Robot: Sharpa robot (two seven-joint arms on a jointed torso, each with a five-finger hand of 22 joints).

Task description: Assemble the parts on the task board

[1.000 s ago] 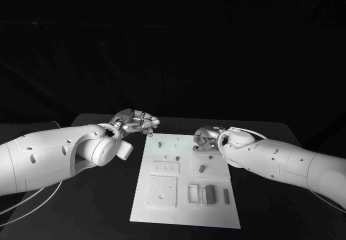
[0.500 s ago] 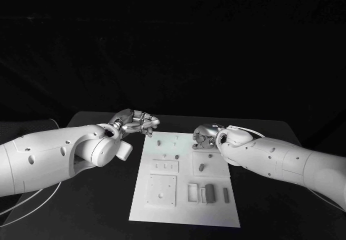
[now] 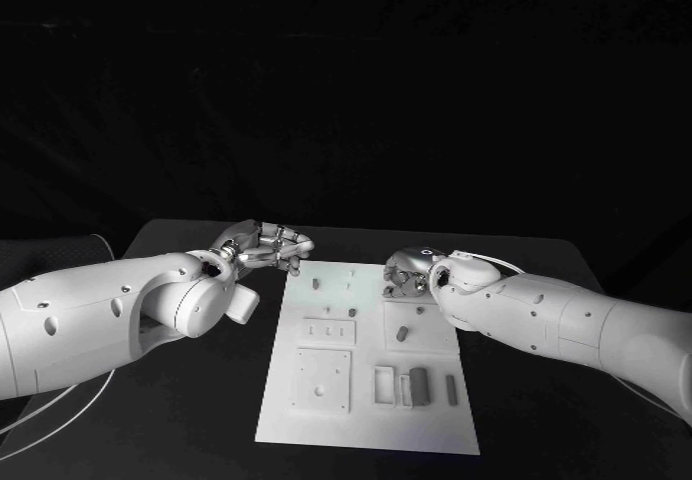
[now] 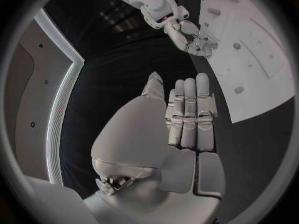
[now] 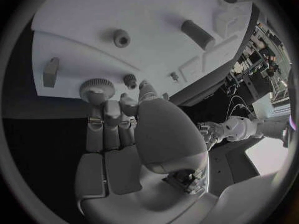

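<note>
**Hands almost still at the board's far end**

Both hands have barely moved since a second ago. Left hand [image 3: 268, 246] hovers off the board's [image 3: 368, 425] far left corner, fingers loosely curled, empty. Right hand [image 3: 408, 274] touches a gear [image 5: 95, 88] at the far right edge; whether it grips, I cannot tell. Several parts [image 3: 420, 385] lie loose near the board's near end, so assembly looks early.

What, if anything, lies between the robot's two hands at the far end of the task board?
In the head view, the far end of the task board lies between the left hand and the right hand, with two small pegs standing on it.
</note>
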